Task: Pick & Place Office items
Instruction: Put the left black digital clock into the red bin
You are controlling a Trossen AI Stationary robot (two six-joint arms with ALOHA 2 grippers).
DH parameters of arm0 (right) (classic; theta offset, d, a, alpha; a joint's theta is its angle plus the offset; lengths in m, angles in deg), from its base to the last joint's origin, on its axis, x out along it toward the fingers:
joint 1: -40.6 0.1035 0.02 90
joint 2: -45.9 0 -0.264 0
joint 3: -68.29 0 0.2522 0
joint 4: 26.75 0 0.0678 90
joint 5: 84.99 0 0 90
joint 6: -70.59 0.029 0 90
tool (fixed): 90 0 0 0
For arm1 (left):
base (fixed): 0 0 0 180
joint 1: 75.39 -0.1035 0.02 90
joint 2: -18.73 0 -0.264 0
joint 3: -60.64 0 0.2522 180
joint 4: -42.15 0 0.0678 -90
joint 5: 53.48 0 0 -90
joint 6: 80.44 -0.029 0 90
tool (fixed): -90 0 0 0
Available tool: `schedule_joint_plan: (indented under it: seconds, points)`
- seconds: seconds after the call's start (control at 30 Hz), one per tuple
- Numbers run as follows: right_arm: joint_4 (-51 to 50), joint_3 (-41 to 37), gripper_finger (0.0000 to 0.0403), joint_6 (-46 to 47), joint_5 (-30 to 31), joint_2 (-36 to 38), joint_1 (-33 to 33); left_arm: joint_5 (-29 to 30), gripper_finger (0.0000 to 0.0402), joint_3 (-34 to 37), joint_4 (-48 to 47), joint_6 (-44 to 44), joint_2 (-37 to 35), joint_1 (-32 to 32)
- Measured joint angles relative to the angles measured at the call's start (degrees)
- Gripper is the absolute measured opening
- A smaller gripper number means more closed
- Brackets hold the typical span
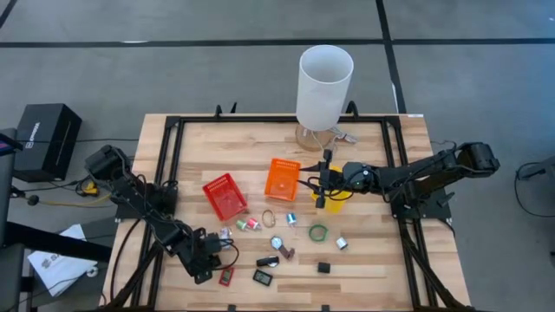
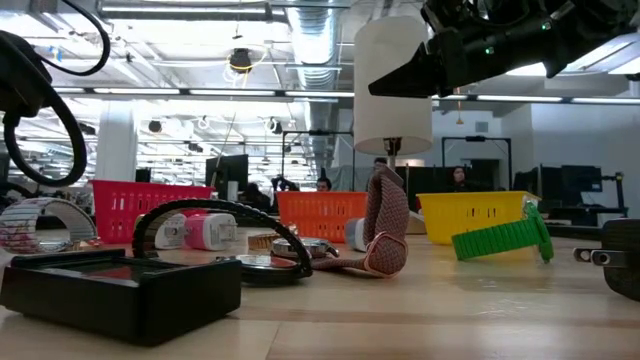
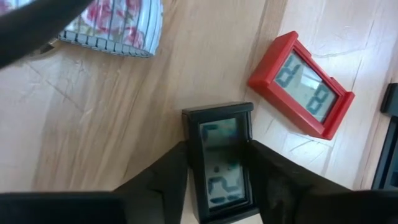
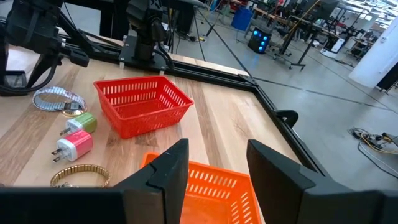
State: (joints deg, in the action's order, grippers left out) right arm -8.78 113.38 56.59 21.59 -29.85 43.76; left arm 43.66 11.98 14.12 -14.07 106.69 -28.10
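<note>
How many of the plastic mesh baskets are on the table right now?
3. The red plastic mesh basket sits left of centre, the orange plastic mesh basket is just right of it, and the yellow plastic mesh basket is further right, partly hidden under the right arm.

The red bin (image 1: 225, 196) is the landmark. On the desk (image 1: 373, 269) beside it stands the orange bin (image 1: 283, 178), a narrow bare strip between them. Beyond the orange one the right gripper (image 1: 320, 188) hangs over the yellow bin (image 1: 335, 201), its fingers (image 4: 166, 169) apart, blocking that side. Behind, the tall white cylinder (image 1: 324, 87) stands in the way. Toward the desk's front edge small items crowd: chargers (image 1: 247, 224), a tan ring (image 1: 269, 217), a green ring (image 1: 318, 231). The left gripper (image 1: 208, 264) fills the front corner, fingers (image 3: 158, 177) flanking a black clock (image 3: 222, 163); a red clock (image 3: 301, 84) lies just beside.
</note>
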Motion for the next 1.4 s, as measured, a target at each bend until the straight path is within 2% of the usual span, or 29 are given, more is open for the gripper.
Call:
schedule_joint_plan:
  seconds: [0.1, 0.3, 0.43, 0.6, 0.9, 1.0, 1.1, 1.4]
  points:
    - [-0.02, 0.00, 0.0154, 0.00, -0.02, 0.00, 0.00, -0.01, 0.0137, -0.02, -0.21, 0.00, 0.00, -0.02]
    - [-0.02, 0.00, 0.0154, -0.02, 0.00, 0.00, 0.02, -0.38, 0.0157, 0.07, -0.25, -0.12, -0.27, -0.92]
    - [-0.02, 0.00, 0.0154, -0.02, 0.00, 0.00, 0.01, -0.50, 0.0151, 0.24, -0.22, -0.61, -2.69, -1.61]
    - [-0.02, 0.00, 0.0154, -0.02, 0.00, 0.00, 0.02, 4.16, 0.0143, 0.42, -2.14, -0.63, -6.97, -2.49]
    - [-0.17, -0.02, 0.0154, -0.02, -0.01, 0.00, 0.02, 8.47, 0.0147, 0.37, -5.67, -3.67, -11.65, -3.91]
    - [-0.15, -0.02, 0.0154, -0.02, -0.01, 0.00, 0.02, 12.44, 0.0147, 0.37, -5.65, -8.56, -14.40, -6.17]
    - [-0.06, -0.02, 0.0154, -0.13, 0.00, 0.00, 0.02, 15.42, 0.0147, 0.30, -6.05, -17.11, -17.92, -9.98]
    - [0.45, -0.02, 0.0154, -0.13, 0.00, 0.00, 0.02, 15.89, 0.0148, 0.17, -7.99, -42.25, -25.45, -29.95]
